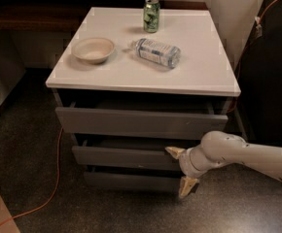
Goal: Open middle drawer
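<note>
The cabinet has three grey handleless drawer fronts stacked under a white top (194, 76). The middle drawer (124, 157) is the mid-sized front, pulled out a little, with a dark gap above it. My gripper (181, 170) is at that drawer's right end, on the end of a white arm coming in from the right. One cream fingertip (175, 152) sits at the drawer front's upper edge, the other points down by the bottom drawer (131, 181). The fingers are spread apart and hold nothing.
The top drawer (141, 123) stands slightly out. On the white top are a beige bowl (93, 49), a plastic bottle (156, 53) lying on its side and a green can (151, 15). An orange cable (53, 188) runs over the floor at the left. A dark cabinet (272, 67) stands at the right.
</note>
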You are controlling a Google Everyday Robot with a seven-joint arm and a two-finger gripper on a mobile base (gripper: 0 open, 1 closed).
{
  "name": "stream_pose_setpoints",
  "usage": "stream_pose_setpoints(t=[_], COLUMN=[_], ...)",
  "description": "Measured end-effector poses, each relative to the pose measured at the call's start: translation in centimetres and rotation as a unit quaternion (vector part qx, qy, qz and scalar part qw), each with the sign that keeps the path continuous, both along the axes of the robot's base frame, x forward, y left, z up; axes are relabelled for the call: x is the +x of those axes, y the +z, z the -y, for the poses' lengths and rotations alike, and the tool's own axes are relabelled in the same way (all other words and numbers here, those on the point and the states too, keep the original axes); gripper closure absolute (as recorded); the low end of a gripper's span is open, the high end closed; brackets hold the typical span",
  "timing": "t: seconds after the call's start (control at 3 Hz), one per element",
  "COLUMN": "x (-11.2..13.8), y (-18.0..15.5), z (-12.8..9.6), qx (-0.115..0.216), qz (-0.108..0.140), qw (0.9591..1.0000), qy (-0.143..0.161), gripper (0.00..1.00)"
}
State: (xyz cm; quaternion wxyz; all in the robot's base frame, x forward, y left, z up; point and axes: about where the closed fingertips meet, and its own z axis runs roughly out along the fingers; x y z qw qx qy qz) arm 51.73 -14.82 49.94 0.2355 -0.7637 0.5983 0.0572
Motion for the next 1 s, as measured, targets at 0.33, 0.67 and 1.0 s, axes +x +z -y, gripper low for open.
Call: stream_pose_setpoints(t=[0.33, 0.67, 1.0], x=[1.4, 3.0, 4.7], y=[-1.7, -3.4, -5.0], z=[-0.2, -0.3, -0.2], qx=[-0.009, -0.015, -0.019], qz=[0.008, 0.012, 0.020], qw=[0.9999, 0.9998, 0.9996], qy=[0.011, 0.011, 0.004], gripper=[0.00, 0.00, 0.00])
